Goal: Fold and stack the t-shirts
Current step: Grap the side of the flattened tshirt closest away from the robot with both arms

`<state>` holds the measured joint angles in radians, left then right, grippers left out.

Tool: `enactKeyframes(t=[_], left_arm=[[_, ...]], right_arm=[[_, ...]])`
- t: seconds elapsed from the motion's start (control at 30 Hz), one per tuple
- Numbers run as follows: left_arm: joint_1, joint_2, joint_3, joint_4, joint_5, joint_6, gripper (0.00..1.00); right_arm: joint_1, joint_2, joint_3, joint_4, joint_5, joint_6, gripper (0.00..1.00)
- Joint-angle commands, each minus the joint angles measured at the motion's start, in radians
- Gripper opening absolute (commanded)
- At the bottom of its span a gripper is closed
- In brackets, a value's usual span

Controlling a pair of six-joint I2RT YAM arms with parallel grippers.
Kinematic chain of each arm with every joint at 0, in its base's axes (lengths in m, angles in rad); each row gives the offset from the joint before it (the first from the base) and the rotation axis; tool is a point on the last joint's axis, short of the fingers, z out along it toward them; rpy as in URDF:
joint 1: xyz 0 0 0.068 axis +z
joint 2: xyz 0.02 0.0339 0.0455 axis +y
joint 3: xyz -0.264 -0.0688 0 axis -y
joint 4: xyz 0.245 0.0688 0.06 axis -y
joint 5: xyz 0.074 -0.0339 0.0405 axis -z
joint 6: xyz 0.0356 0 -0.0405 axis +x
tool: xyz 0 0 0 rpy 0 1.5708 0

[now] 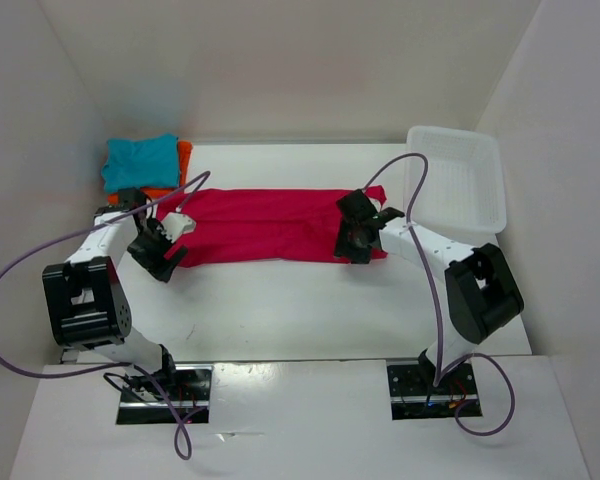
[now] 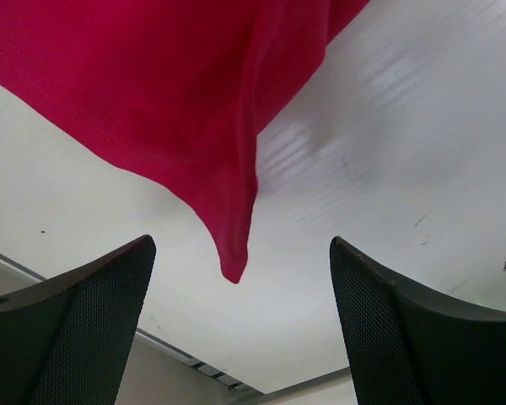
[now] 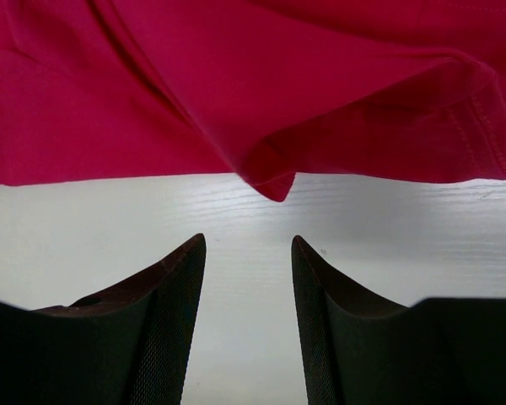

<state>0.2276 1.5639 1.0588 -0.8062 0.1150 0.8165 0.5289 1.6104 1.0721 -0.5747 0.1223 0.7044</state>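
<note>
Two tools flank the pink-red shirt (image 1: 270,225), which lies as a long folded band across the middle of the surface (image 1: 280,310). The left tool (image 1: 163,248) is at its left end with its jaws spread wide and nothing between them. The right tool (image 1: 357,238) is at its right end, jaws parted more narrowly and also empty. In each wrist view a pointed corner of cloth sits just ahead of the gap.

We think the main risk is a shallow pinch. If either tool catches only that loose corner or the top layer, the band could peel open when lifted. Uneven lifting of the two ends would probably twist it. The teal shirt (image 1: 140,160) rests on the orange shirt (image 1: 184,152) at the far left corner, near the left arm, so a wide swing there might disturb that pile. The basket (image 1: 450,133) stands near the right arm.

We cannot count the layers in the band or see where its sleeves went. Most of the orange shirt is covered. From above, the tools hide both shirt ends, so contact is unclear.
</note>
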Motion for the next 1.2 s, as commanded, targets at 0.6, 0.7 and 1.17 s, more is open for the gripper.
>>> enactKeyframes(t=[0.6, 0.7, 1.17], left_arm=[[0.003, 0.062, -0.003, 0.070, 0.022, -0.007, 0.16], [0.003, 0.051, -0.003, 0.070, 0.022, -0.007, 0.15], [0.003, -0.007, 0.006, 0.052, -0.090, 0.024, 0.00]], right_arm=[[-0.047, 0.120, 0.009, 0.136, 0.060, 0.035, 0.47], [-0.047, 0.097, 0.009, 0.147, 0.051, 0.035, 0.30], [-0.047, -0.117, -0.009, -0.088, 0.042, 0.078, 0.00]])
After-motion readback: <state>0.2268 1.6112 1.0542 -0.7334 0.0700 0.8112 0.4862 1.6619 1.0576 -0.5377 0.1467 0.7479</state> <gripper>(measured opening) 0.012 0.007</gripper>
